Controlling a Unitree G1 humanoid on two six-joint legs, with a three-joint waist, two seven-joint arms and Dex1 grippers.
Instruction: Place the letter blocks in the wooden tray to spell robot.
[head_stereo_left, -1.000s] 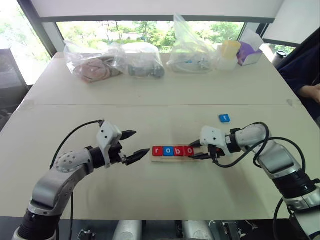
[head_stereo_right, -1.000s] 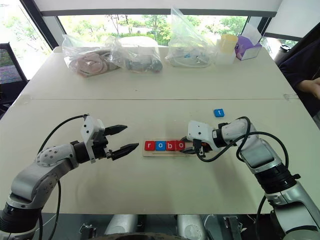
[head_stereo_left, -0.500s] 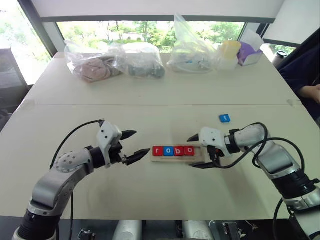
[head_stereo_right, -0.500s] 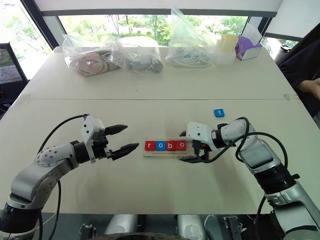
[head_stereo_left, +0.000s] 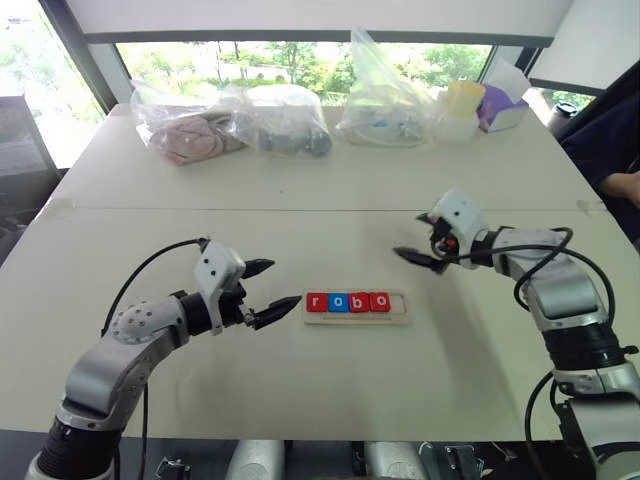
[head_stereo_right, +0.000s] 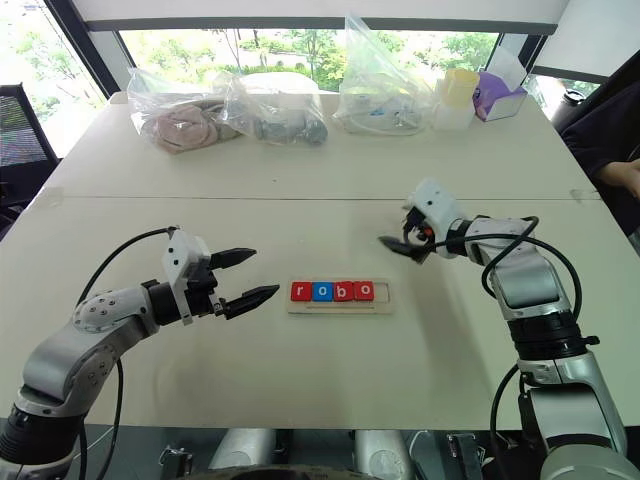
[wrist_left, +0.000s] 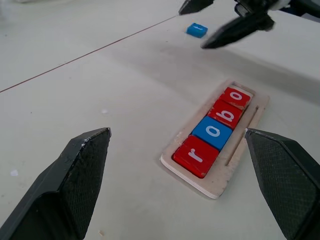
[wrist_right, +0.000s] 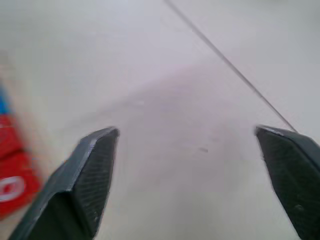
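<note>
The wooden tray (head_stereo_left: 396, 307) lies at the table's middle with four letter blocks in its slot: red r (head_stereo_left: 316, 301), blue o (head_stereo_left: 337, 301), red b (head_stereo_left: 358, 301), red o (head_stereo_left: 379, 301). The slot's right end is bare. A blue block (wrist_left: 197, 30) lies loose on the table beyond the tray, just by my right gripper (head_stereo_left: 408, 235), which hangs open and empty above the table, behind and to the right of the tray. My left gripper (head_stereo_left: 286, 282) is open and empty, just left of the tray's r end.
Clear plastic bags (head_stereo_left: 285, 120) of items, a yellow cup (head_stereo_left: 459, 100) and a purple tissue box (head_stereo_left: 498, 105) line the far edge. A person's dark sleeve (head_stereo_left: 610, 140) shows at the right. A seam (head_stereo_left: 200, 209) crosses the table.
My right gripper opened at the tray's right end, leaving the second red o in the slot, then rose and moved back and to the right. The left arm stayed still.
</note>
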